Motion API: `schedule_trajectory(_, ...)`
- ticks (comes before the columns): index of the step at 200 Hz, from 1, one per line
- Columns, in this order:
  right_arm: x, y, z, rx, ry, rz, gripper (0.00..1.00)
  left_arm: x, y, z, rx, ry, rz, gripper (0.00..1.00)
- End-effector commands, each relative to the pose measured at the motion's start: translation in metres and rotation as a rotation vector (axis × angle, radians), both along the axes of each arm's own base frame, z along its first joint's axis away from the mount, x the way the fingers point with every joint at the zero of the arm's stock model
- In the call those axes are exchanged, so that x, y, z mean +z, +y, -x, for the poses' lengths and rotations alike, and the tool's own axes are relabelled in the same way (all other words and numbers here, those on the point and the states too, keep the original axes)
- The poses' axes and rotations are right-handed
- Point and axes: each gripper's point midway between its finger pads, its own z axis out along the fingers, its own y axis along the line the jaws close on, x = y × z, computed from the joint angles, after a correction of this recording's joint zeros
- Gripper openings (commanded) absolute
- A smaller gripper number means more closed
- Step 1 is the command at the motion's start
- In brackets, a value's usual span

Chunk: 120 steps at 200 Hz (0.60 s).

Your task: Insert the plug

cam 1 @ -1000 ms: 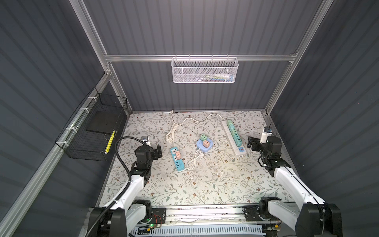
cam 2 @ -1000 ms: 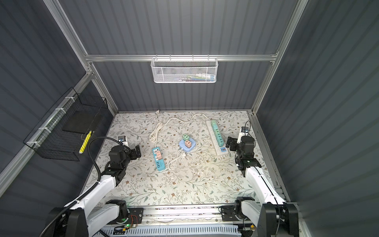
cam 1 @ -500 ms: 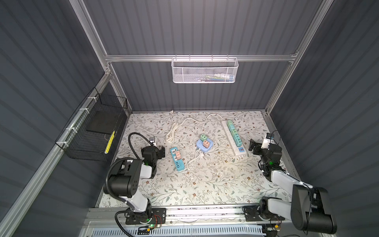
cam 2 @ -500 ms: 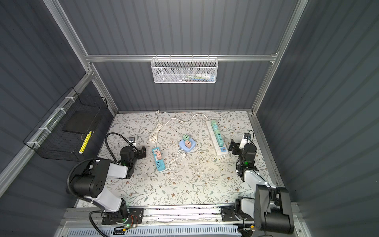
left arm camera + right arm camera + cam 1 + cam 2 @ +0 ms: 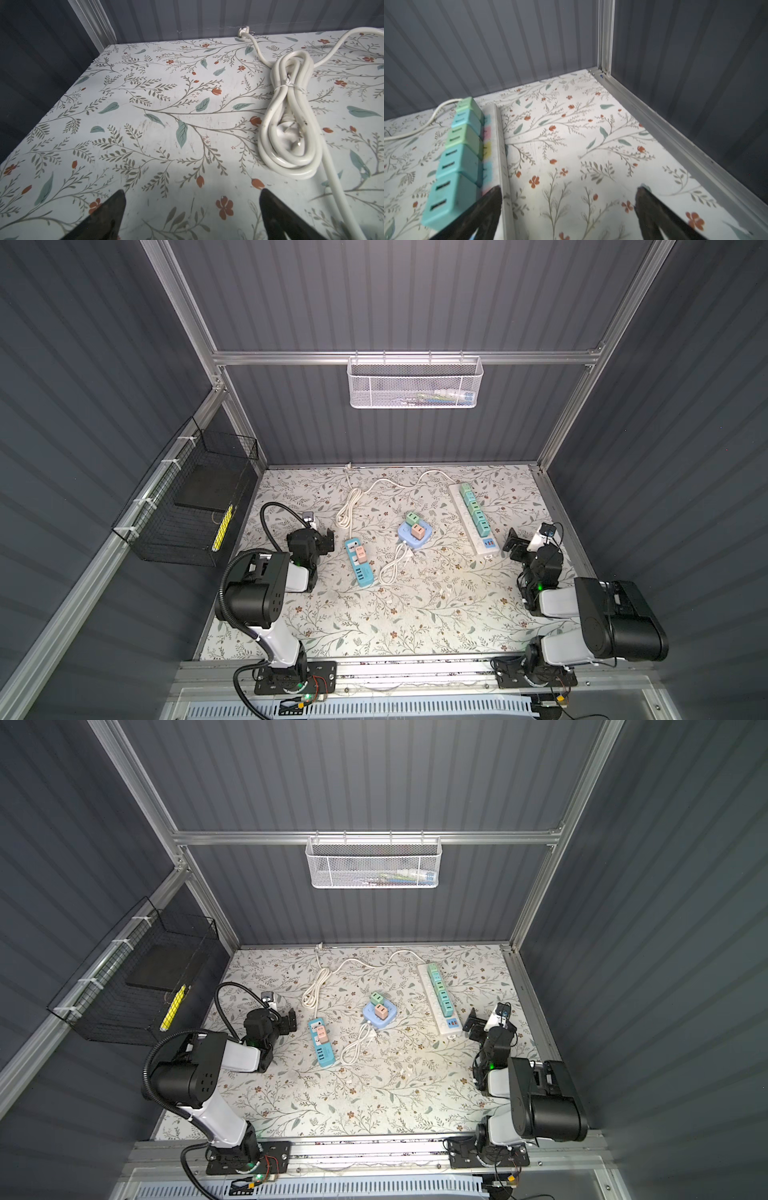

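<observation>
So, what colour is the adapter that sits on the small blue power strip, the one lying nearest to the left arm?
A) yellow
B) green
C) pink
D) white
C: in both top views the only adapter on the small blue power strip is a pink adapter, near the strip's middle.

In both top views the light falls evenly, seemingly from overhead. The floral tabletop [image 5: 415,614] is bright and pale, while the ribbed walls [image 5: 395,302] from 9 round to 3 o'clock sit dim. My left arm [image 5: 257,593] at 8 o'clock casts only a soft shadow. In my left wrist view the coiled white cable [image 5: 291,124] is crisp and my left fingertips [image 5: 112,207] are black silhouettes. My right wrist view is softer: the white power strip [image 5: 454,166] is smeared and the right fingertips [image 5: 652,209] are blurred.
</observation>
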Motion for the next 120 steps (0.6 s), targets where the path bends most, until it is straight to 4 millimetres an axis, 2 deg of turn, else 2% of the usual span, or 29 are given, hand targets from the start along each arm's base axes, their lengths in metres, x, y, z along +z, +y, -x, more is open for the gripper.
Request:
schedule_trajectory(1,0.013,-0.005,-0.004,-0.034,-0.039,0.011,0.99,0.002,0.001,-0.002,0.002,-0.008,0.012,1.00)
schedule_trajectory(10,0.014,-0.001,-0.012,-0.011,-0.027,0.021,0.99,0.003,0.001,-0.003,0.002,-0.009,0.012,1.00)
schedule_trajectory(21,0.007,0.006,-0.024,0.016,0.058,0.038,0.99,0.002,0.001,-0.002,0.001,-0.008,0.012,1.00)
schedule_trajectory(120,0.008,0.007,-0.022,0.012,0.045,0.049,0.99,0.002,0.001,-0.002,0.002,-0.006,0.012,1.00)
